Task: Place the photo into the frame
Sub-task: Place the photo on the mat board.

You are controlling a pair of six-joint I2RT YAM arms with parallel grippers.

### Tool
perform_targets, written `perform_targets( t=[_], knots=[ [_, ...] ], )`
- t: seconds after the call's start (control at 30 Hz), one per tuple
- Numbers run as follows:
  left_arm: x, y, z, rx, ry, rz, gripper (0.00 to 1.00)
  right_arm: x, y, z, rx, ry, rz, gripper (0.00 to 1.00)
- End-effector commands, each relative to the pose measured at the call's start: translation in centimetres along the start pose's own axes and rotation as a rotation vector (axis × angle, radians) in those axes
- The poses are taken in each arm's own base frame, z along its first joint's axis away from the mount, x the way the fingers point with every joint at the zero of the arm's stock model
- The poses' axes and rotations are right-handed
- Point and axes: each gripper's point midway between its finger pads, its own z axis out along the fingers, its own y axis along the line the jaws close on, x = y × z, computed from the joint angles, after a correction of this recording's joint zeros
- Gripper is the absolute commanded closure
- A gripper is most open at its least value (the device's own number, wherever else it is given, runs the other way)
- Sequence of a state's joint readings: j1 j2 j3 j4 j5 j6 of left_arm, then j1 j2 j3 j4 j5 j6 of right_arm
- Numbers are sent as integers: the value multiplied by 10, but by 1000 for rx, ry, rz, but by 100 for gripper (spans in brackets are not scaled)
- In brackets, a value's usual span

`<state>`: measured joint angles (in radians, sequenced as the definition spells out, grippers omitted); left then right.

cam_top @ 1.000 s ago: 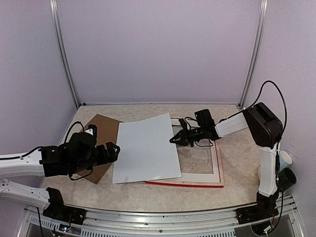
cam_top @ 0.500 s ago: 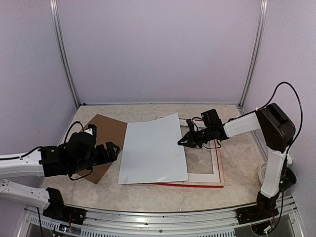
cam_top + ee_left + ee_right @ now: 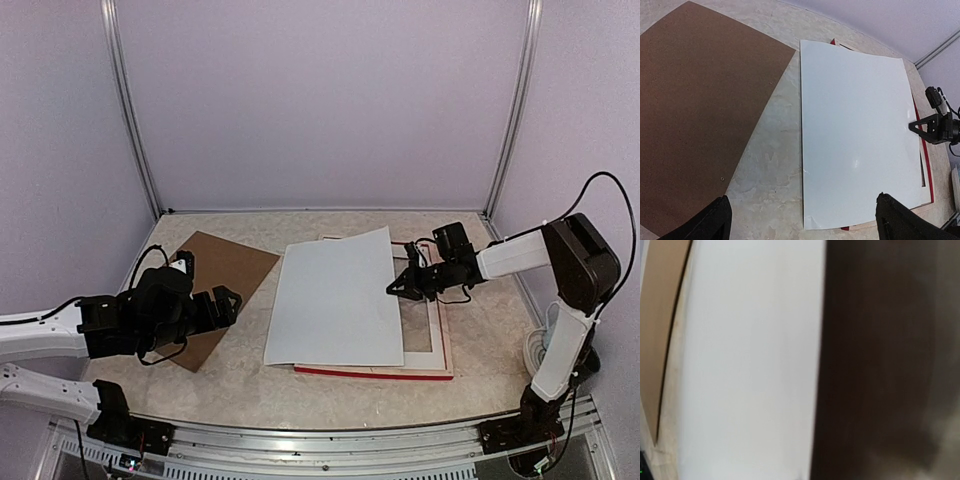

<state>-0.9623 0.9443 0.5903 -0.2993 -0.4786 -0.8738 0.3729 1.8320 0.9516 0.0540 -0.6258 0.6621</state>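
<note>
Dragged rightward across the tabletop (image 3: 250, 385), the photo (image 3: 338, 298) now lies white back up, partly over the frame (image 3: 370, 371), its right edge pinched by the clenched right gripper (image 3: 396, 288); the left gripper (image 3: 229, 303) hangs spread wide by the brown board (image 3: 225, 265)

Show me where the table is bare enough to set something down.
Bare: the wedge between the brown board and the photo, the near strip before both, and the back strip by the wall. Crowded: photo over frame, right gripper at its edge.
</note>
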Motion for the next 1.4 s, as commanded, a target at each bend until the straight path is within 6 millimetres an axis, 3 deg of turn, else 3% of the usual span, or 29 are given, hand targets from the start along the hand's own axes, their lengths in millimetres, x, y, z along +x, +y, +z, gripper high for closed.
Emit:
perform_targets(
  t=[0.0,0.63,1.37],
  knots=[
    [-1,7,-1,-15,-13,-8,1,-2,-9,-15,41,-23,-19,100],
    [3,9,0,-13,-6,-11,1,-3,-48,-41,177,-20,-44,100],
    [6,8,2,-7,3,-17,1,-6,-61,-58,272,-21,-91,100]
  ],
)
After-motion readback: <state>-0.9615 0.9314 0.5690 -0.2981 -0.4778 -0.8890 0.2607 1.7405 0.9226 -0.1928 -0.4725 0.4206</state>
